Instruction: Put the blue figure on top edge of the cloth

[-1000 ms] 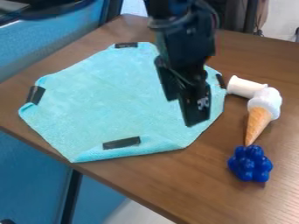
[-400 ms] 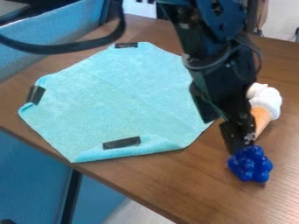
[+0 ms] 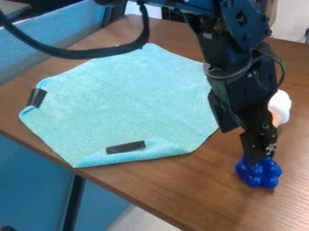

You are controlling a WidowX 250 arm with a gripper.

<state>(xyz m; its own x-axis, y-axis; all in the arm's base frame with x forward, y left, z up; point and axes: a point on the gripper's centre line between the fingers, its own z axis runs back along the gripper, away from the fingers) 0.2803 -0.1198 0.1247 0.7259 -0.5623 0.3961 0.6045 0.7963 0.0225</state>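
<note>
Black arm (image 3: 238, 67) slants down from the top of the view, right of centre; its fingers (image 3: 249, 143) point down over the right-hand part of the wooden surface (image 3: 181, 194). Fingers stand open, one to the left and higher in the view, the other lower and to the right, a strip of wood grain between their tips. Blue figure (image 3: 259, 173), a knobbly cluster of rounded lumps, sits on the surface just under the lower right fingertip, which overlaps its top; whether they touch, cannot tell. Figure lies off the cloth (image 3: 120, 99), which spreads to the left of the fingers, pale blue, roughly many-sided, its lower edge partly turned up. The left fingertip appears just beside the cloth's right edge. Two dark strips on the cloth: one strip (image 3: 125, 147) at the lower edge, left of the fingers, another (image 3: 36, 97) at the left corner, well apart from them. Ice cream toy (image 3: 279, 106) above and right of the fingers, partly hidden by the arm; white rounded top and a bit of orange cone seen. Black cable (image 3: 84, 53) loops above and left of the fingers, crossing the cloth's upper part in the view. Blue panel (image 3: 36, 162) beyond the surface's edge, far to the left.
</note>
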